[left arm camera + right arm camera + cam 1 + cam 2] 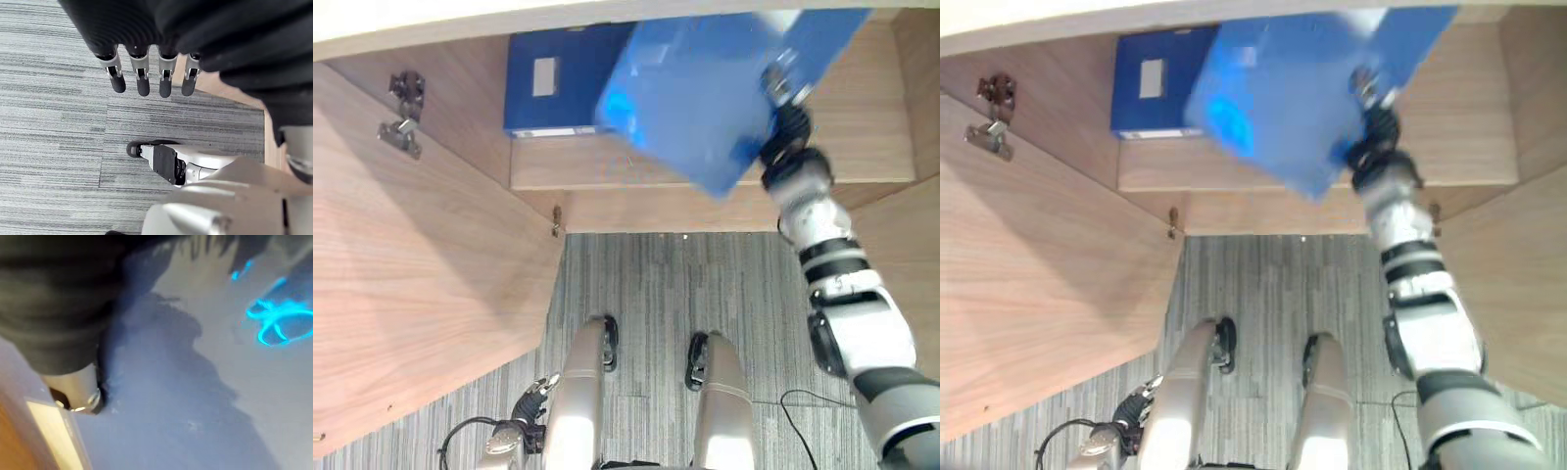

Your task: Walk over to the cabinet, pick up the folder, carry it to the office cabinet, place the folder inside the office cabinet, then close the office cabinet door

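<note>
- the robot's right hand [781, 86] grasps a bright blue folder [695, 88] at its right edge and holds it up in front of the open office cabinet [705, 186].
- the folder hangs in the air, tilted, with one corner pointing down past the front edge of the cabinet's wooden shelf; it touches nothing but the hand.
- in the right wrist view a silver thumb [78, 391] presses against the folder's blue face [195, 396]; the fingers on the far side are hidden by the folder.
- inside the cabinet, at the left of the shelf, a darker blue binder [553, 78] with a small white label [545, 76] sits against the side wall; the held folder overlaps its right part in the head views.
- the cabinet door [421, 294] stands swung wide open at the robot's left, its inner wooden face turned towards the camera, with a metal hinge [401, 122] near its upper edge.
- the left hand [533, 397] hangs low at the robot's left side, well apart from the folder and the cabinet, holding nothing.
- in its own wrist view the left hand's fingers [142, 81] are straight and loose in a row above grey striped carpet [54, 122].
- the same carpet [646, 284] covers the floor in front of the cabinet.
</note>
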